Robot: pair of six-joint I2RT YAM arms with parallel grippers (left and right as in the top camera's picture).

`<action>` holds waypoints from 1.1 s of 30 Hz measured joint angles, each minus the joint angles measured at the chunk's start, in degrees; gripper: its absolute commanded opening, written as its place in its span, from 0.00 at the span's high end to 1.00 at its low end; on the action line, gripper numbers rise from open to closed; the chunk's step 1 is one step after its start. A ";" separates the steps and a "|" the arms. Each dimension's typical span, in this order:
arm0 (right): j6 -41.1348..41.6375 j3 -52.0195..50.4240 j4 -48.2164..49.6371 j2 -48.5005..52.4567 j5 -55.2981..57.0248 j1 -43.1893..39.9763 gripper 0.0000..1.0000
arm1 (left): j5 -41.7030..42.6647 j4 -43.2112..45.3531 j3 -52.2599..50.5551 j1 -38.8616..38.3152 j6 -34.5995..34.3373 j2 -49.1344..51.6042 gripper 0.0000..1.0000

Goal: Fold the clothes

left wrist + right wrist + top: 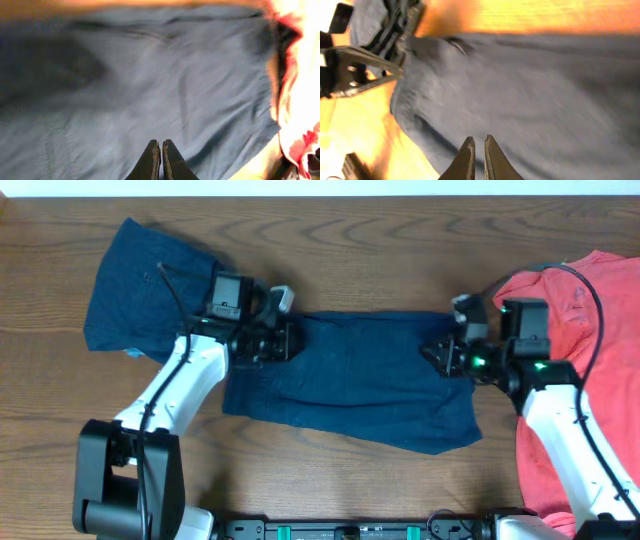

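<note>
Navy shorts (350, 380) lie spread flat mid-table (400, 240), held by neither gripper.
The left end effector (280, 338) hovers shut and empty above them and the right end effector (440, 352) hovers empty above them too. A second navy pair (135, 290) lies upper left and a red garment (590, 310) far right.

Looks like a robotics lab bench: two white arms (180, 380) rise from a black base rail (360, 530) behind the left gripper (289, 340) and right gripper (433, 352), wood-grain table (380, 240) beneath them.
</note>
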 measured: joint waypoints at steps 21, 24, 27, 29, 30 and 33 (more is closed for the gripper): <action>20.06 1.01 21.05 28.22 22.58 10.40 0.99 | -12.22 11.34 -0.04 -2.40 -1.42 13.29 0.93; 19.12 1.73 18.43 27.65 26.47 5.20 0.99 | -13.03 9.07 -0.04 1.77 -1.53 13.29 0.92; 16.94 1.99 15.17 26.62 27.85 -1.51 0.93 | -12.39 7.82 -0.04 5.97 -1.64 13.29 0.89; 14.95 2.01 13.00 25.75 27.96 -4.98 0.90 | -10.97 7.52 -0.04 8.26 -1.64 13.22 0.88; 13.57 1.92 11.85 25.18 27.89 -6.75 0.88 | -10.12 7.28 -0.04 9.07 -1.66 13.20 0.87; 8.90 1.18 8.11 22.40 27.28 -11.32 0.85 | -8.07 6.27 -0.04 10.34 -1.66 12.48 0.85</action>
